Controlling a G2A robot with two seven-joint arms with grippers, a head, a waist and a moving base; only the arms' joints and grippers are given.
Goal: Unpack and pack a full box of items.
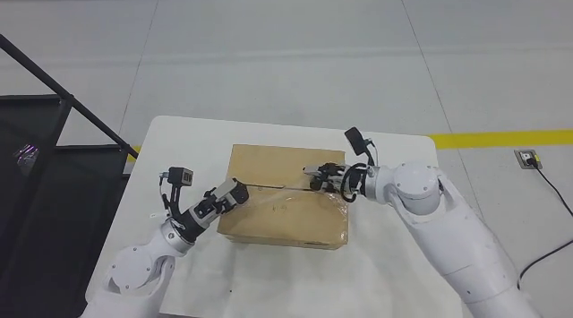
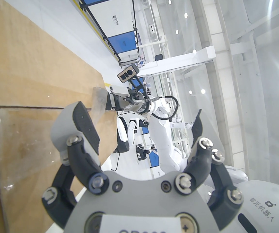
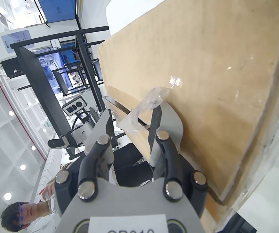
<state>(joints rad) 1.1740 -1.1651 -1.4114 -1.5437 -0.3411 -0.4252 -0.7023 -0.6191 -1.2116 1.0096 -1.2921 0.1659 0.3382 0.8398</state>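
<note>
Right claw (image 3: 132, 115) narrowly parted, its wrist view showing crumpled tape (image 3: 154, 98) at the tips; left claw (image 2: 139, 112) gapes empty.

L gripper (image 2: 139, 113) jaws wide apart, beside cardboard box (image 2: 32, 61); R gripper (image 2: 110, 102) over box's middle seam, touching clear tape (image 2: 97, 100).

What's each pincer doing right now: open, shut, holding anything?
Left pincer: open, holding nothing, by the box top.
Right pincer: open, a lifted tape end between its fingers, not clamped.
</note>
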